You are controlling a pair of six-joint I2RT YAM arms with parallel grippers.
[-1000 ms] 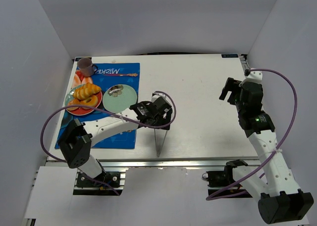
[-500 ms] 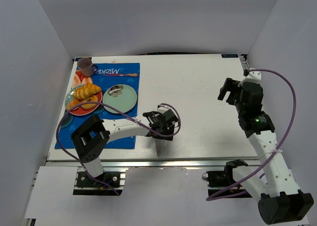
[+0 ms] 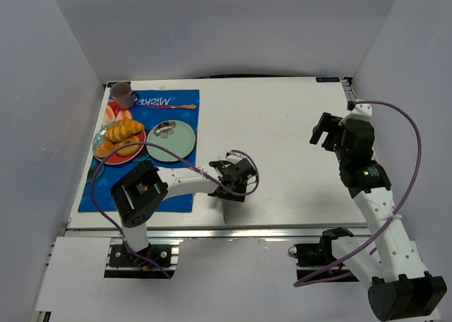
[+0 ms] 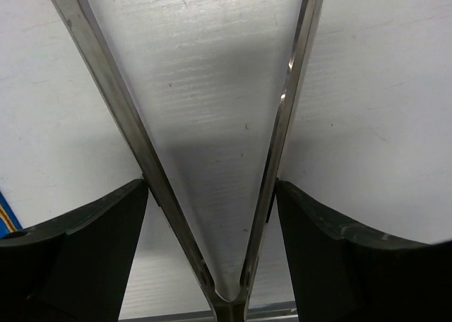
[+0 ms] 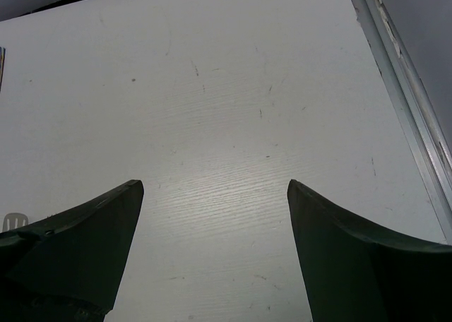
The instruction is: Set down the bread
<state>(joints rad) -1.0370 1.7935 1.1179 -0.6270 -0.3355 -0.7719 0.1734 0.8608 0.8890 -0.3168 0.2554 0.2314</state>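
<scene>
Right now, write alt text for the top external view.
Over a white table, the left pincer reaches above the front middle and the right pincer hangs at right. At left, pastries lie on a red plate beside a green plate.

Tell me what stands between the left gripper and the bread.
Only the green plate, low and flat, lies roughly between the left gripper and the bread on the red plate. Nothing tall shows.

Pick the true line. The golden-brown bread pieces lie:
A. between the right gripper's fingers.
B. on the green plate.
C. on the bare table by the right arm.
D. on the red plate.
D: the top view shows the bread pieces together on the red plate, beside the green plate.
</scene>
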